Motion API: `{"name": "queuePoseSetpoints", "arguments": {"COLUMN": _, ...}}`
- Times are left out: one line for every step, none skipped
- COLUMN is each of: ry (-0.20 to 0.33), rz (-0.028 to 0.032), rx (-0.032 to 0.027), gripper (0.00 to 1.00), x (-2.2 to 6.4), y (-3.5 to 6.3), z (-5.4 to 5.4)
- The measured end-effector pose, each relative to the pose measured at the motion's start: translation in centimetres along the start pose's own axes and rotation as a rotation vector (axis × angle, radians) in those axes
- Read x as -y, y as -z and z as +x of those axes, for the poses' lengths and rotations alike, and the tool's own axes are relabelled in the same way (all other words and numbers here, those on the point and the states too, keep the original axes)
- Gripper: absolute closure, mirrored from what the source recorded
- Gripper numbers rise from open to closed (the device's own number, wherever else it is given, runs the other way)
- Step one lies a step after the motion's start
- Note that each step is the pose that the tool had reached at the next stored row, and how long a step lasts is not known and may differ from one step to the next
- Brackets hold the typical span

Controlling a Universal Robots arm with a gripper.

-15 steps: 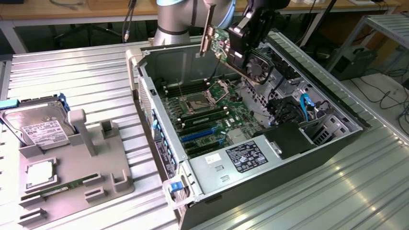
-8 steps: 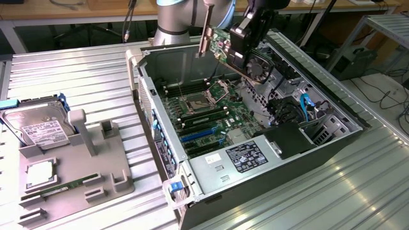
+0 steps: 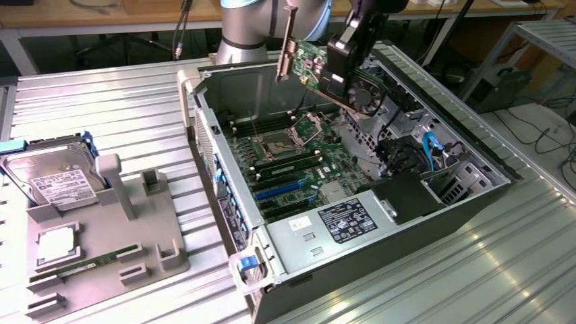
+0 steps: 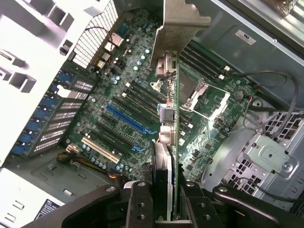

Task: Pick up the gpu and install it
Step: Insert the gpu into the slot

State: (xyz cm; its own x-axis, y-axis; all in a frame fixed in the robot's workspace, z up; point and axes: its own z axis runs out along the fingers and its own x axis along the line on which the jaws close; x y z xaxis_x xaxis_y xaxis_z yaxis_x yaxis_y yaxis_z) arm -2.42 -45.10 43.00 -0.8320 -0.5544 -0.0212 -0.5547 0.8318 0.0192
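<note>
Gripper (image 3: pixel 342 64) is clamped tight on the gpu (image 3: pixel 306 59) — the card's up in the air, tilted, above the open case (image 3: pixel 468 152). In the wrist view it's edge-on, bracket (image 4: pixel 183 23) out over the motherboard (image 4: pixel 95 123) (blue slot (image 4: pixel 128 118) just beside it).

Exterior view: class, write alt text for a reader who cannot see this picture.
The robot's black gripper holds the dark green gpu card with round black fan and pale metal bracket above the open grey computer case, over its green motherboard. On the exterior view's left, a grey holder carries a silver hard drive.
</note>
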Motion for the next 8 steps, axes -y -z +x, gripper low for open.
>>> {"name": "queuePoseSetpoints", "arguments": {"ry": 0.007, "rz": -0.0002, "rx": -0.0001, "gripper": 0.73, "x": 0.00, "y": 0.00, "z": 0.00}}
{"name": "queuePoseSetpoints", "arguments": {"ry": 0.015, "rz": -0.0003, "rx": -0.0003, "gripper": 0.73, "x": 0.00, "y": 0.00, "z": 0.00}}
{"name": "queuePoseSetpoints", "arguments": {"ry": 0.023, "rz": -0.0005, "rx": -0.0005, "gripper": 0.73, "x": 0.00, "y": 0.00, "z": 0.00}}
{"name": "queuePoseSetpoints", "arguments": {"ry": 0.035, "rz": -0.0007, "rx": -0.0007, "gripper": 0.73, "x": 0.00, "y": 0.00, "z": 0.00}}
{"name": "queuePoseSetpoints", "arguments": {"ry": 0.044, "rz": -0.0009, "rx": -0.0009, "gripper": 0.73, "x": 0.00, "y": 0.00, "z": 0.00}}
{"name": "queuePoseSetpoints", "arguments": {"ry": 0.050, "rz": -0.0010, "rx": -0.0010, "gripper": 0.73, "x": 0.00, "y": 0.00, "z": 0.00}}
{"name": "queuePoseSetpoints", "arguments": {"ry": 0.058, "rz": -0.0012, "rx": -0.0011, "gripper": 0.73, "x": 0.00, "y": 0.00, "z": 0.00}}
{"name": "queuePoseSetpoints", "arguments": {"ry": 0.065, "rz": -0.0013, "rx": -0.0013, "gripper": 0.73, "x": 0.00, "y": 0.00, "z": 0.00}}
